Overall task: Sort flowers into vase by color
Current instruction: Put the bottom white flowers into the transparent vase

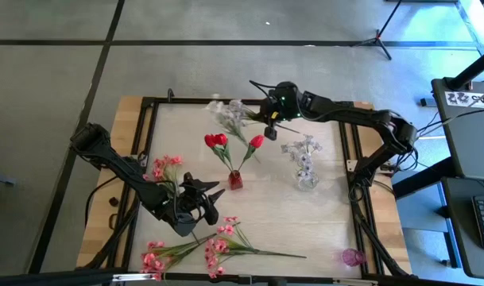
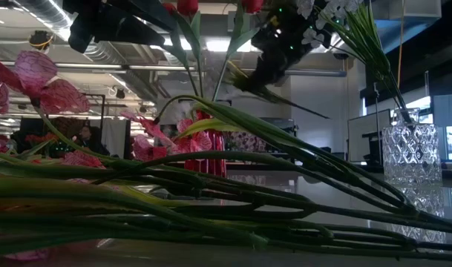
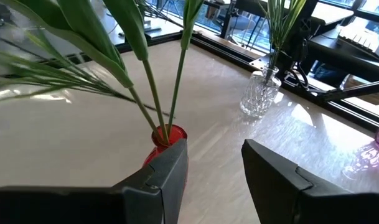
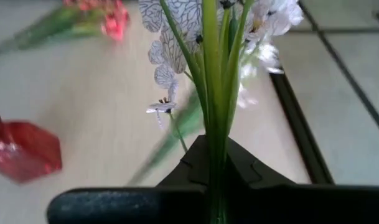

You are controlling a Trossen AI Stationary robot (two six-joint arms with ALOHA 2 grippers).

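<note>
My right gripper point(image 1: 271, 129) is shut on a whitish blossom sprig point(image 1: 230, 115) held above the table's far middle; the sprig also shows in the right wrist view point(image 4: 177, 31). A small red vase point(image 1: 236, 180) stands at the centre with red tulips point(image 1: 216, 141) in it. A clear crystal vase point(image 1: 307, 176) to its right holds whitish sprigs point(image 1: 302, 149). Pink sprays lie at the near edge point(image 1: 214, 246) and at the left point(image 1: 166, 167). My left gripper point(image 1: 214, 200) is open and empty, just left of the red vase point(image 3: 167, 134). My right gripper pinches the sprig's bundled green stems point(image 4: 214, 140) between its two fingers, well below the blossoms. The fingers lie across the stems. The sprig is lifted clear of the table, its blossoms toward the table's left and far side, and its stem end point(image 1: 293, 127) sticks out past the fingers.
A small pink vase point(image 1: 353, 257) stands at the near right corner. A black frame point(image 1: 349, 159) runs around the work surface. In the low view the pink sprays' stems point(image 2: 211, 200) fill the foreground. Bare surface lies between the two vases and the near edge.
</note>
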